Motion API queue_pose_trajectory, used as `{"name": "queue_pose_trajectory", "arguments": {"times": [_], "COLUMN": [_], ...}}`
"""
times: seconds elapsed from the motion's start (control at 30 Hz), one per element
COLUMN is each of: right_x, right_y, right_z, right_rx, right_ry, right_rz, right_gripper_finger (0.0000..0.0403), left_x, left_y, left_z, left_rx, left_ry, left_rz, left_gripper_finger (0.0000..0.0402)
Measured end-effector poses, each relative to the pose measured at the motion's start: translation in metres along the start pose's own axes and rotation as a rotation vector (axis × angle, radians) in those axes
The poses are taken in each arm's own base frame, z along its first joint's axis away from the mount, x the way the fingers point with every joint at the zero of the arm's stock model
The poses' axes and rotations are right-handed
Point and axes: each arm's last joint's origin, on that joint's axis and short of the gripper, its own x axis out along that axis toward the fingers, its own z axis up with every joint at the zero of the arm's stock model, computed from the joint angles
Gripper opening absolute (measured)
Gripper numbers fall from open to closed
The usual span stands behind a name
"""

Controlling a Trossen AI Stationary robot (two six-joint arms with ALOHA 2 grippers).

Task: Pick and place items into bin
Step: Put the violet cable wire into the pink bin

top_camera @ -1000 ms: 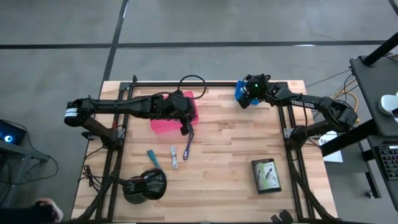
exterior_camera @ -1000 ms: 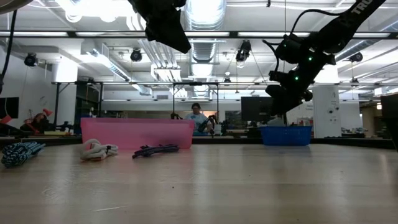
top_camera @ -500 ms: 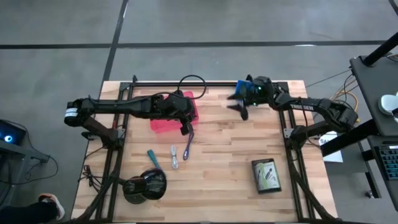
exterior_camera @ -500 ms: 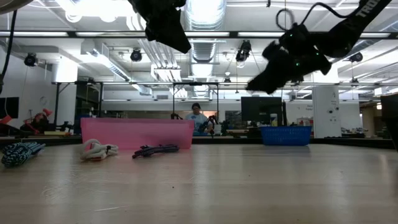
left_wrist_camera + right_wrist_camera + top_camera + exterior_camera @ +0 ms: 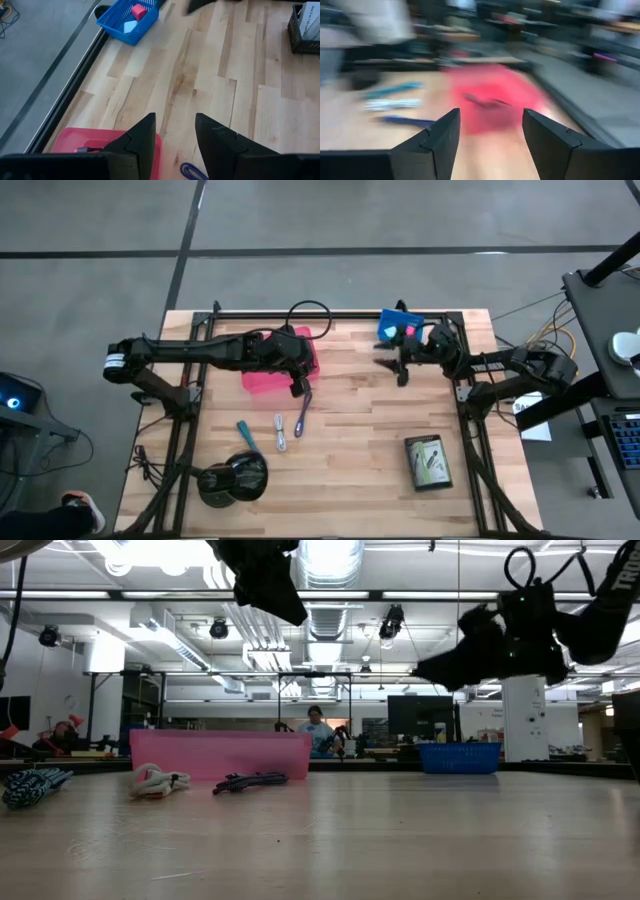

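Observation:
My right gripper [image 5: 388, 365] [image 5: 490, 117] hangs open and empty in the air, just on the near side of the blue bin [image 5: 388, 328] [image 5: 460, 757], its fingers level and pointing at the table's left. The blue bin holds a pink cube [image 5: 408, 332] [image 5: 138, 11] and a pale teal cube [image 5: 131, 26]. My left gripper [image 5: 298, 388] [image 5: 175, 120] waits open above the right edge of the pink bin [image 5: 262, 380] [image 5: 100, 145]. On the table lie a purple cord [image 5: 303, 412], a grey cord [image 5: 280, 432] and a teal cord [image 5: 246, 435].
A black tray with a green packet [image 5: 428, 460] sits near the table's right near corner. A big black round object [image 5: 233, 475] lies at the near left. A black cable loop [image 5: 310, 315] on the left arm hangs in the air near the far edge. Bare wood [image 5: 370, 420] spans the middle.
My right gripper has come up and away from above the blue bin, drawing toward the table's near side. It has tipped from pointing down to level, fingers toward the table's left. The left arm has kept still.

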Motion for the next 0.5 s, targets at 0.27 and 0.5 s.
{"name": "queue_pose_trajectory", "arguments": {"times": [0.27,0.5], "right_x": [-0.003,0.009], "right_y": [0.012,0.022], "right_z": [-0.014,-0.003], "right_rx": [0.008,-0.061], "right_ry": [0.055,0.016], "right_rz": [-0.153,-0.058], "right_gripper_finger": [0.0194,0.0194], "left_x": [0.0,0.0], "left_y": [0.0,0.0], "left_z": [0.001,0.002], "left_rx": [-0.003,-0.006], "left_ry": [-0.014,-0.023], "left_rz": [-0.001,0.0], "left_gripper_finger": [0.0123,0.0123]}}
